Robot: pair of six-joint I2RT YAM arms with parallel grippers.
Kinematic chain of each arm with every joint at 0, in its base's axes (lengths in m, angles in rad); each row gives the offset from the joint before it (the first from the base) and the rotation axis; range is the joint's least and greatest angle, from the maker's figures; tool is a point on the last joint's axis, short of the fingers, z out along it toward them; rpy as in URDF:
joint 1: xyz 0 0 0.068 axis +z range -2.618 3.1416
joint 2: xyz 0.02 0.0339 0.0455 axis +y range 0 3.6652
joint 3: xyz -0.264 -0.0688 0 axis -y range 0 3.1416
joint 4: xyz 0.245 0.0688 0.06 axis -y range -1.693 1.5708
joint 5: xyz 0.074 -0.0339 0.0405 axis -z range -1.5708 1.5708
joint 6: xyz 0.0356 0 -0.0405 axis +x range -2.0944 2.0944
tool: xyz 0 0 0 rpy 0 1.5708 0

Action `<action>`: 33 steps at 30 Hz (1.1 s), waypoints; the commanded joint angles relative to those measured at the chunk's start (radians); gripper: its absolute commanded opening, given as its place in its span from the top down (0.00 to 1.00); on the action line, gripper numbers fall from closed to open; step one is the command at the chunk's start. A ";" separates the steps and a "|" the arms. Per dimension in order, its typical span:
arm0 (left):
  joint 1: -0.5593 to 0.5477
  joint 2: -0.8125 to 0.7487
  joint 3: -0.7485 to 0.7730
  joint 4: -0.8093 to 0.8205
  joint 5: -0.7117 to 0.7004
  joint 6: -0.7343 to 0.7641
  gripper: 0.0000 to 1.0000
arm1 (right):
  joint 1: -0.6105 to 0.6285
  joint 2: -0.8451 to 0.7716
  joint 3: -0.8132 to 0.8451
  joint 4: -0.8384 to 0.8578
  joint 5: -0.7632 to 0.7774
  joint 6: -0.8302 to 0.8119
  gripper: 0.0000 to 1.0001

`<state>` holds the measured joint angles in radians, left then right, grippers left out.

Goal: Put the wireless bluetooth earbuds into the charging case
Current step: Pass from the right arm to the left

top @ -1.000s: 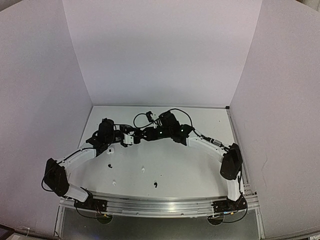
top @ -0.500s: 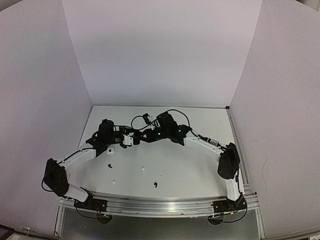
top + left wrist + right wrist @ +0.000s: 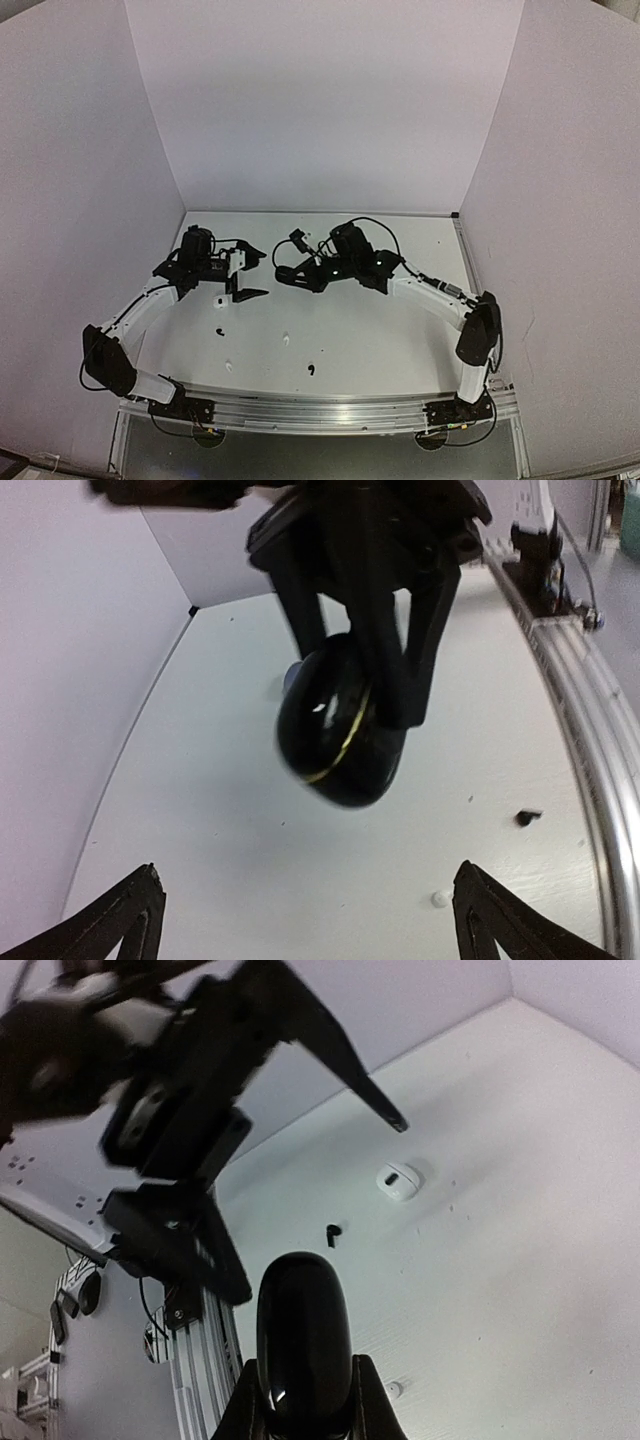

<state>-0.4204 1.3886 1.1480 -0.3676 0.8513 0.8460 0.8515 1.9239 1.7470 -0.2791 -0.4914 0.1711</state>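
Earbuds [image 3: 312, 370] lie scattered, black and white, on the worktop [image 3: 400, 340] in the lower middle of the overhead view. Above them, near frame centre, the black charging case [image 3: 335, 745] hangs clear of the surface, clamped in the right tool [image 3: 305, 1365], whose arm reaches leftward. The left tool [image 3: 307, 868] faces it, fingers spread wide, arm bent.

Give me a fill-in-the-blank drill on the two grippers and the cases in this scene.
1. The right gripper is shut on the ____ charging case.
2. The left gripper has its jaws wide ____.
3. The second case, lying on the table, is ____ in colour.
Missing words: black; open; white.
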 commanded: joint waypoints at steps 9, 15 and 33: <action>0.030 -0.059 0.009 0.299 0.413 -0.620 0.44 | 0.018 -0.106 0.080 0.037 -0.104 -0.281 1.00; 0.021 -0.040 0.010 0.360 0.453 -0.647 0.46 | 0.034 -0.075 0.116 0.037 -0.083 -0.327 1.00; 0.013 -0.019 0.027 0.326 0.477 -0.622 0.62 | 0.047 -0.038 0.165 0.042 -0.034 -0.331 1.00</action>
<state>-0.4049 1.3644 1.1553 -0.0413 1.3065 0.2106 0.8955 1.8812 1.8626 -0.2558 -0.5433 -0.1494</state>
